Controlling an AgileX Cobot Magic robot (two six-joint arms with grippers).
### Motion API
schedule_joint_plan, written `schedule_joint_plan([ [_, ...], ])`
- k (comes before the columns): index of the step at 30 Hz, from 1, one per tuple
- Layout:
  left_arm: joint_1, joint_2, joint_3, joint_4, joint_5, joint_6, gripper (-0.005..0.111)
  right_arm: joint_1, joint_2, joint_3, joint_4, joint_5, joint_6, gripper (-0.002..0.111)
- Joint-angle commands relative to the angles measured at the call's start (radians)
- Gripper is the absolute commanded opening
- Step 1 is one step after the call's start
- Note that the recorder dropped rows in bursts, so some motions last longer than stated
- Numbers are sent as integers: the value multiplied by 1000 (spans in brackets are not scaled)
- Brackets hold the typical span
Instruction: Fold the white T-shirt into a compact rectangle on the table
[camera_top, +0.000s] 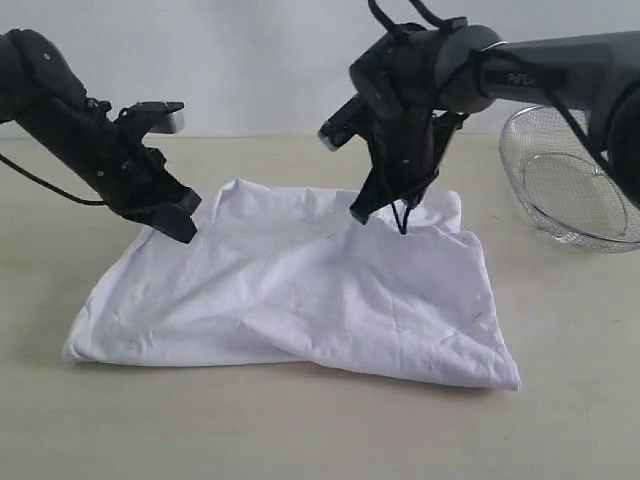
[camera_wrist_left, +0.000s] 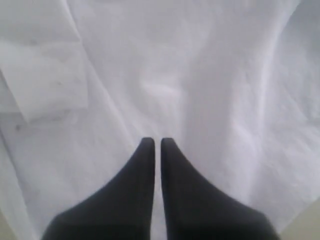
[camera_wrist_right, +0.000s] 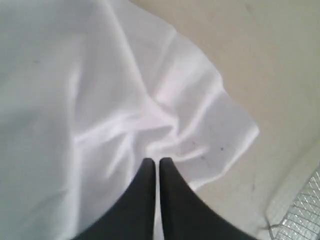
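The white T-shirt (camera_top: 300, 290) lies on the table (camera_top: 300, 430) as a wide, rumpled, roughly rectangular bundle, its lettering hidden. At the bundle's far left corner my left gripper (camera_top: 185, 228) is shut, low over the cloth. In the left wrist view the left gripper (camera_wrist_left: 157, 141) has smooth shirt fabric (camera_wrist_left: 200, 75) beyond it and nothing visibly pinched. By the shirt's far edge, right of the middle, my right gripper (camera_top: 364, 212) is also shut. In the right wrist view creases in the shirt (camera_wrist_right: 60, 100) run up to the right gripper (camera_wrist_right: 158, 161), and I see no cloth between the jaws.
A wire mesh basket (camera_top: 570, 180) stands on the table at the far right, and its rim (camera_wrist_right: 300, 215) shows in the right wrist view. Bare beige tabletop (camera_wrist_right: 260, 60) surrounds the shirt, and a pale wall runs behind the table.
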Motion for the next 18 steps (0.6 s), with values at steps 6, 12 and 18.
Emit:
schedule_joint_plan([
  [6, -79, -33, 211, -90, -71, 15, 5, -42, -97, 5, 262, 122, -113, 0],
  [12, -89, -44, 340, -121, -100, 15, 5, 12, -102, 165, 382, 45, -132, 0],
  [18, -89, -51, 411, -176, -117, 56, 5, 17, -106, 306, 389, 3, -98, 0],
])
